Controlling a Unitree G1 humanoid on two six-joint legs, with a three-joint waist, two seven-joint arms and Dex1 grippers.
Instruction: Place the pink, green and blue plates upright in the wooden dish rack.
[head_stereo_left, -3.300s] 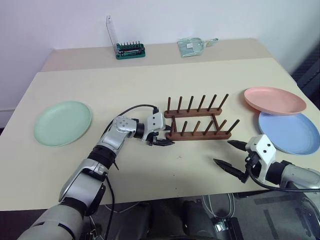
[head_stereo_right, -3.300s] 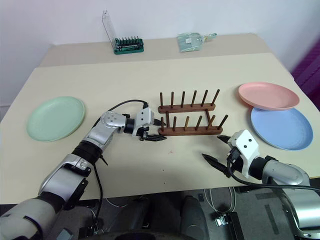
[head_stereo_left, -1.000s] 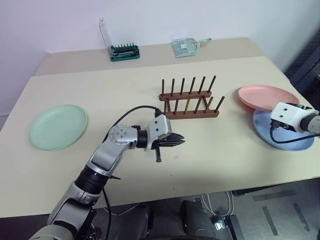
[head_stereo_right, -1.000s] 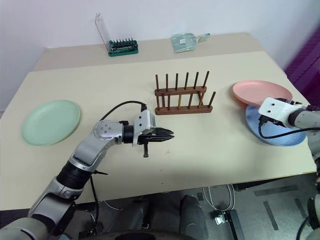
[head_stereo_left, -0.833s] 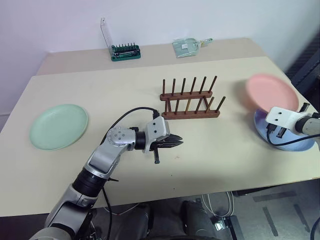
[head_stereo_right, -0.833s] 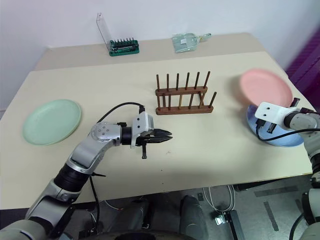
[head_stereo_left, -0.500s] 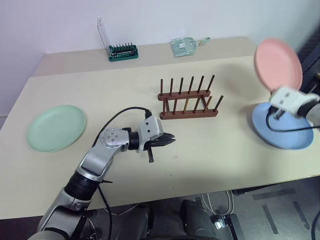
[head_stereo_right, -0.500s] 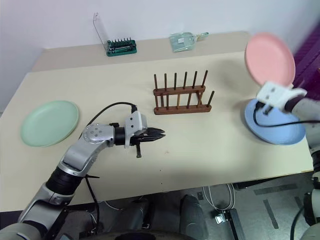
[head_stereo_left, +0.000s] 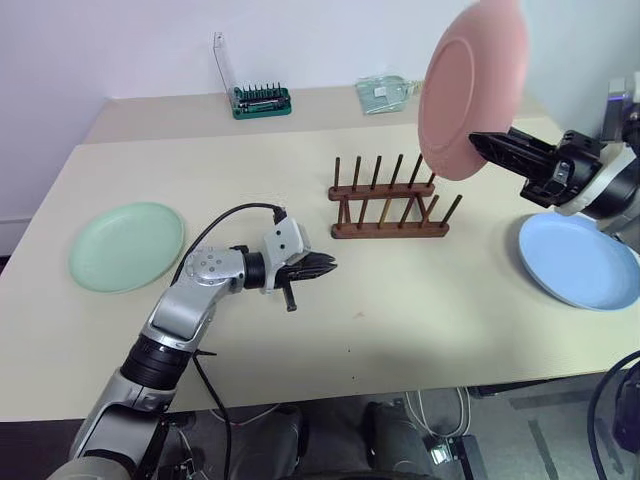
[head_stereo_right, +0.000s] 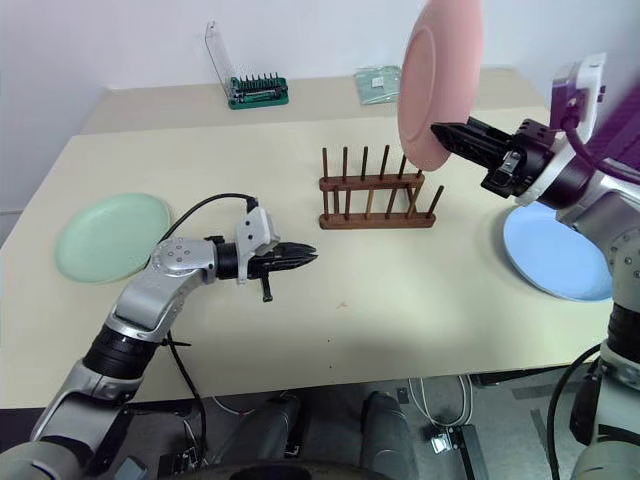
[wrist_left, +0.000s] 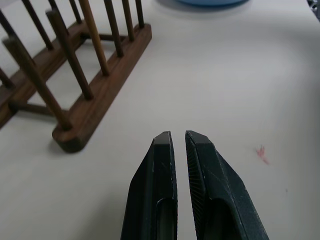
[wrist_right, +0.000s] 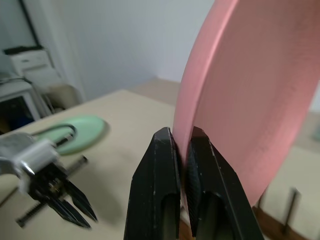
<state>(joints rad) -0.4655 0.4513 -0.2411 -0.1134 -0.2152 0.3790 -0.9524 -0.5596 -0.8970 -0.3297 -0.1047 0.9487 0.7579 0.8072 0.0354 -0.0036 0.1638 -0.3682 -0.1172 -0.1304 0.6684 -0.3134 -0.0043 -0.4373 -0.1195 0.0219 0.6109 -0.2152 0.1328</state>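
One plate is now off the table: the pink plate (head_stereo_left: 472, 88) stands nearly on edge in the air, above and just to the right of the wooden dish rack (head_stereo_left: 390, 208), pinched at its lower rim by the right gripper (head_stereo_left: 490, 147); the right wrist view shows both black fingers (wrist_right: 159, 185) pressed tight on either side of that rim. A few seconds ago this plate lay flat, overlapping the blue plate (head_stereo_left: 577, 259) at the table's right end; in that short span the right jaws have clamped down on it, lifted it and swung it towards the rack while turning it upright. That means the pick-up of the first plate looks done, and what remains for it, in my judgement, is to lower the rim between two pairs of pegs without knocking the light rack askew.

The blue plate lies bare and flat on the table to the right of the rack, well apart from it; the green plate (head_stereo_left: 126, 245) lies flat at the far left, untouched; the rack holds nothing yet, so roughly a third of the first placement and none of the other two are complete.

The left gripper (head_stereo_left: 322, 265) hovers low over the table just left of the rack's near end, its jaws all but together with only a sliver between them, empty.
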